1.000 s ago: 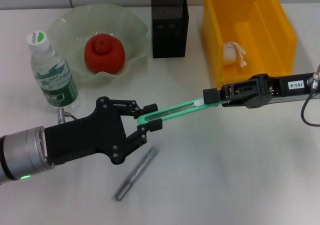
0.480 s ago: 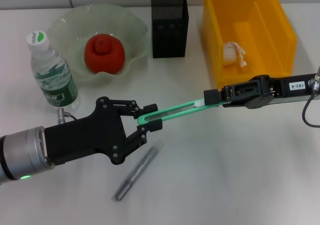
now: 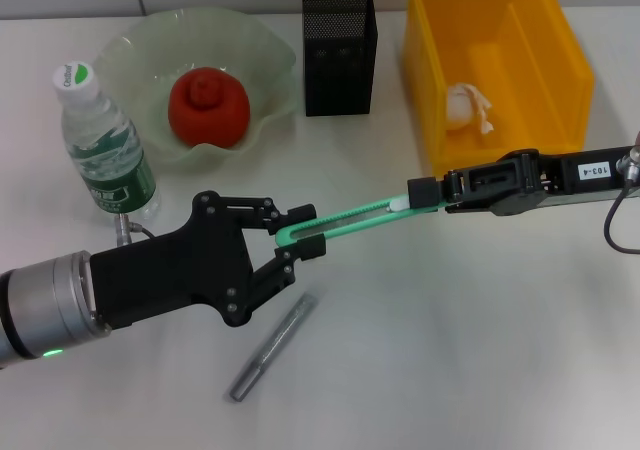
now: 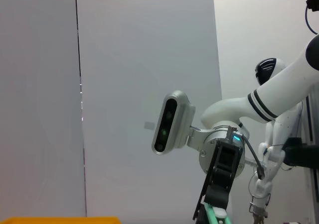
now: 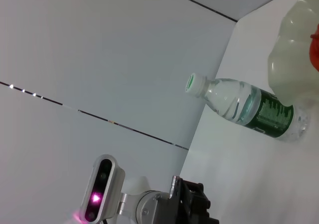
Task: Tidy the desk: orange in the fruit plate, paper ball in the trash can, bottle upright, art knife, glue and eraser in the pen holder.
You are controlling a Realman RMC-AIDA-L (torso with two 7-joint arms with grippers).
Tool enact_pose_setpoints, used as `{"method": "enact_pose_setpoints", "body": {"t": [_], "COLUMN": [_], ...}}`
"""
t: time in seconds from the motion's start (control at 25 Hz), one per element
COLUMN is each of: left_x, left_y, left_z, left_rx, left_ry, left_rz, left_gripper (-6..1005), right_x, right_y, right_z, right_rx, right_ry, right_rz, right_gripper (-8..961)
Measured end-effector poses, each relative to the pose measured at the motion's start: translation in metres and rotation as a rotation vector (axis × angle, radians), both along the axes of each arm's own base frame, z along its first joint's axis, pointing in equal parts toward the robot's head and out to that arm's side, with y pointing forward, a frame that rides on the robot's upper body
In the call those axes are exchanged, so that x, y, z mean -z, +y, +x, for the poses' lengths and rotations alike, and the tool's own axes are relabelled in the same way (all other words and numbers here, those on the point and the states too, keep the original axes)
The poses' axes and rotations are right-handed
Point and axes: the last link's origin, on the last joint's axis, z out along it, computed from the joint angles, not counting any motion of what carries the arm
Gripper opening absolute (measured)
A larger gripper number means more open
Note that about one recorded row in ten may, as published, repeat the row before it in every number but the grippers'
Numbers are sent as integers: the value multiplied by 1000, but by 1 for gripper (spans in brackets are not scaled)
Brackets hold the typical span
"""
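Knife (image 3: pixel 345 220) (green) held off table betw. both arms, mid-table. Right end effector (image 3: pixel 425 192) clamped on its far end. Left end effector (image 3: pixel 303 234) clamped on its near end. Orange (image 3: pixel 208 106) in plate (image 3: pixel 130 50); paper ball (image 3: pixel 466 107) in bin (image 3: pixel 500 60); bottle (image 3: pixel 105 145) upright nr left edge; glue (image 3: pixel 272 346) lying nr front edge.
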Motion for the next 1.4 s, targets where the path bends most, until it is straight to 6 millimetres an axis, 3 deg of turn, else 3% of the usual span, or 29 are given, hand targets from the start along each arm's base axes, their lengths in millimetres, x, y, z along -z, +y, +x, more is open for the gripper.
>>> {"method": "enact_pose_setpoints", "body": {"t": [0.4,0.84,1.04,1.4], "left_x": [0,-1,-3,-8], "left_y": [1,2,2,3], "left_z": [1,1,0,-6], "left_rx": [-2,-8,-14,-71], "left_ry": [-7,-8,-9,-16], "left_rz": [6,0,-4,-16], "left_gripper": [217,660,812,813], "right_x": [1,1,-1,-18], "right_y": [0,1,3,18], "right_z": [0,0,0,2], "right_rx": [1,-2,-8,-51], "right_ry": [-4,-6,-7,-74], "right_rz": [2,11,22,120], "right_gripper": [177,164,164,164]}}
